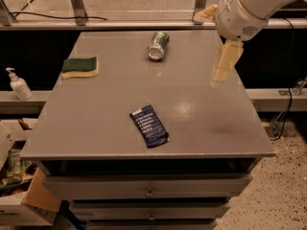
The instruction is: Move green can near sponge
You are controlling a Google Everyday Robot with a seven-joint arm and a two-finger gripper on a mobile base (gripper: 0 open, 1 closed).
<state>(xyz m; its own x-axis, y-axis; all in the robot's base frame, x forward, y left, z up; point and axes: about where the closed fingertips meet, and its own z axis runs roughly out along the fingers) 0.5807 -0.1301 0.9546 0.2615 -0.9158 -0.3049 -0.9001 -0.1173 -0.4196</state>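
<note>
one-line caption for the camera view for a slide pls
Gripper hovers over the table's right side; green can lies on its side, apart from sponge.

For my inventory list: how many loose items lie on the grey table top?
3: the green can lies at the back centre, the sponge at back left, the blue wrapper near the front. The gripper hangs above the right side. None seems hidden.

Dark blue snack wrapper (149,126) on grey table (96,114); soap bottle (19,85) at left; cardboard box (36,200) below
</note>
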